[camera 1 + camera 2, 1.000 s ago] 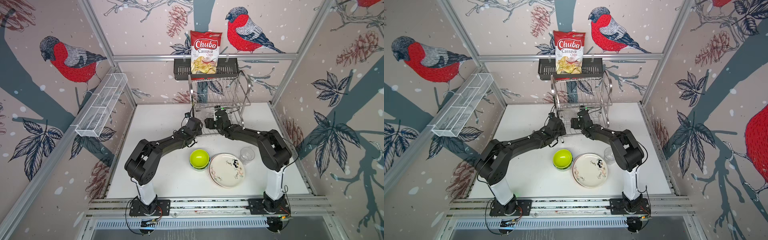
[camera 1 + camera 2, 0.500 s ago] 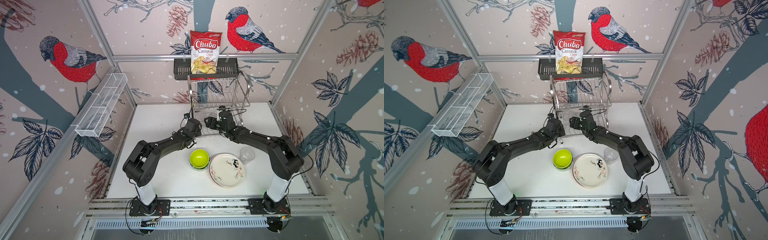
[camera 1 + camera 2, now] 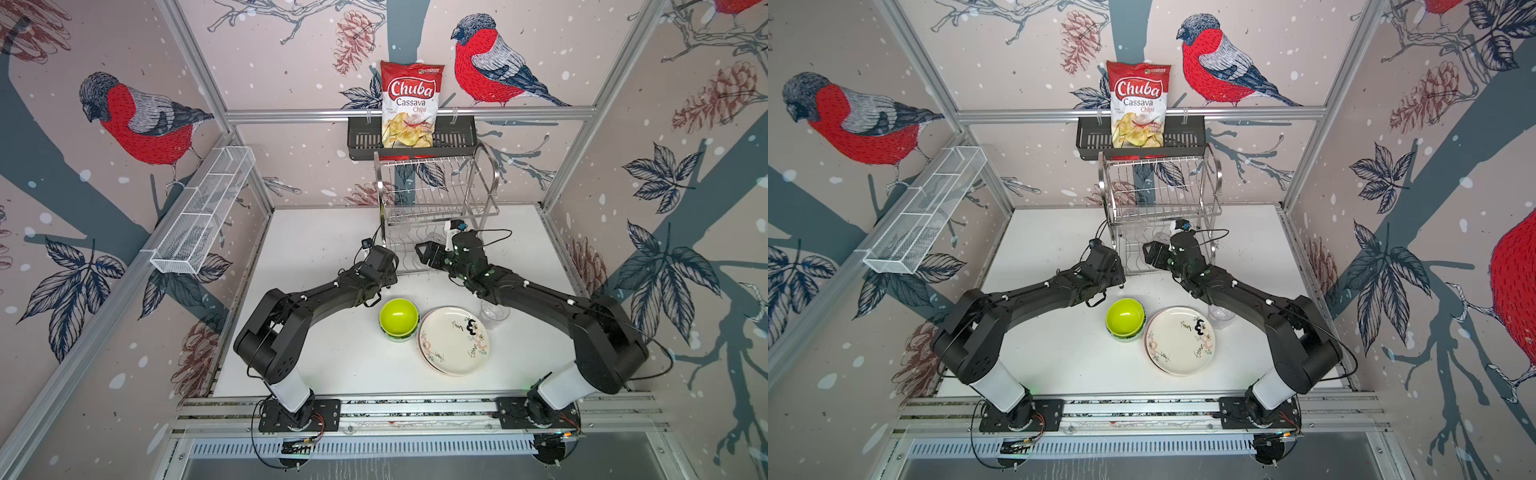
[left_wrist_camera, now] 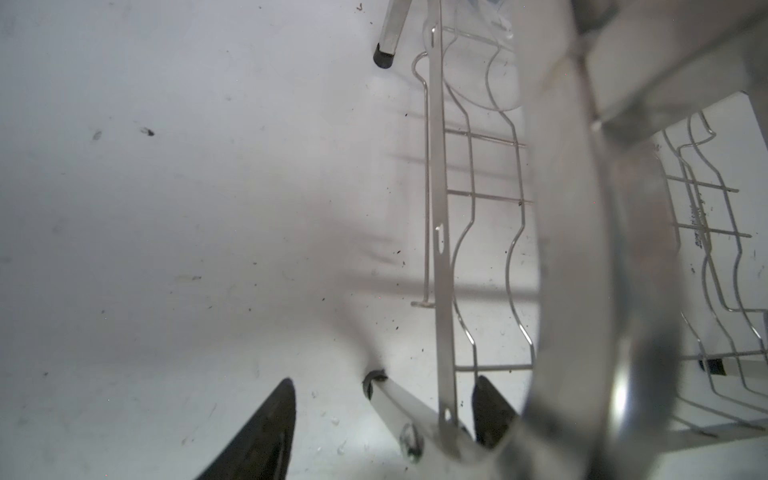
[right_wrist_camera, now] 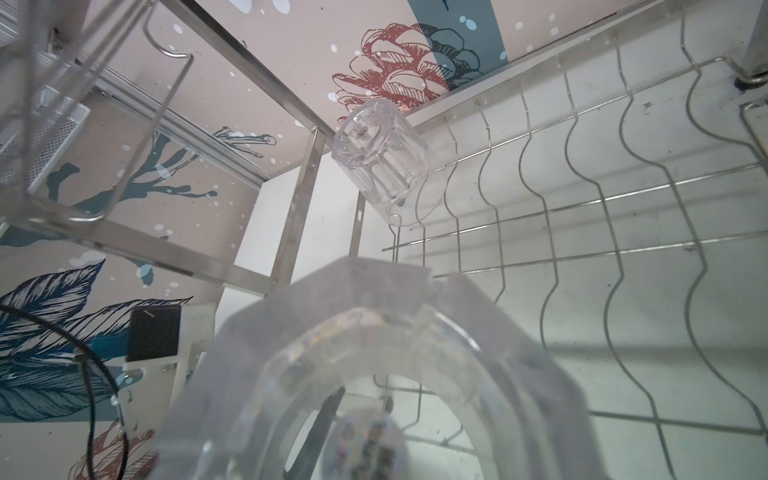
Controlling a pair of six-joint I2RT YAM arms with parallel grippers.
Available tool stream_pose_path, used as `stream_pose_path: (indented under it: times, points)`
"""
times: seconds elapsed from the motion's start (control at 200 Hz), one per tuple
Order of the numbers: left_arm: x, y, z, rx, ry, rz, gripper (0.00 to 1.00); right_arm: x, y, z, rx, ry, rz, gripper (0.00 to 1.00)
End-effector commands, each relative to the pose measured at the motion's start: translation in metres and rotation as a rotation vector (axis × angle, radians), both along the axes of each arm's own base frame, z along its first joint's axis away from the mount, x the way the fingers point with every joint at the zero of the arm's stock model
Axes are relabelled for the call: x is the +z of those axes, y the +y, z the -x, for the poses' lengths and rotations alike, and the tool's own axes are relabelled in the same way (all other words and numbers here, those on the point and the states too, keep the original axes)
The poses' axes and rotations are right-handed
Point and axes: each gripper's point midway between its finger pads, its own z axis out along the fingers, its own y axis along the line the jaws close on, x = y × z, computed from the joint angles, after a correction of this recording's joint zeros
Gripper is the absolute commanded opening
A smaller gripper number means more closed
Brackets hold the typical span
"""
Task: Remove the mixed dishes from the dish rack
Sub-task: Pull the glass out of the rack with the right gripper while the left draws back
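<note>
Top views: bright, even, sharp. Left wrist: soft grey shadows on table (image 4: pixel 166 208); dish rack (image 4: pixel 582 291) tube blurred, glare streak lower right. Right wrist: near tumbler (image 5: pixel 374 353) out of focus, lower centre.

lime bowl (image 3: pixel 398 316) – cream plate (image 3: pixel 454 341) w/ doodles, clear tumbler (image 5: pixel 266 357)

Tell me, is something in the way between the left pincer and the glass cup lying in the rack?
Yes. The dish rack's own end stands between them. Its flat bar and wavy wires lie between the open left pincer and the tilted tumbler, and the pincer straddles the rack's leg.
</note>
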Motion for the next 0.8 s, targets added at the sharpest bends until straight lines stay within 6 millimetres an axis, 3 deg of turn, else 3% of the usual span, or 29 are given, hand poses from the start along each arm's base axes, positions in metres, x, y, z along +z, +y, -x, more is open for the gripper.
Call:
stream_pose_path:
  times: [0.0,0.185,0.35,0.405,0.43,0.5,0.63,0.79]
  points:
    - [0.002,0.011,0.014,0.015,0.021,-0.007,0.69,0.018,-0.004,0.007,-0.024,-0.039,-0.037,0.22]
    - [0.027,0.020,0.037,-0.009,-0.032,0.043,0.62,0.030,-0.017,0.029,-0.053,-0.048,-0.059,0.22]
    - [0.051,0.029,0.059,-0.013,-0.085,0.101,0.63,0.036,-0.027,0.047,-0.071,-0.035,-0.105,0.22]
    - [0.059,0.028,0.067,-0.025,-0.101,0.121,0.63,0.030,-0.026,0.051,-0.062,-0.013,-0.106,0.22]
    - [0.065,0.025,0.071,-0.038,-0.114,0.135,0.63,0.039,-0.028,0.055,-0.059,-0.020,-0.126,0.22]
    - [0.083,0.014,0.084,-0.081,-0.153,0.163,0.66,0.037,-0.026,0.061,-0.047,0.003,-0.139,0.22]
    - [0.116,-0.026,0.116,-0.217,-0.237,0.223,0.73,0.040,-0.026,0.072,-0.046,0.025,-0.197,0.22]
    - [0.134,-0.055,0.146,-0.301,-0.276,0.258,0.77,0.049,-0.028,0.082,-0.051,0.040,-0.268,0.21]
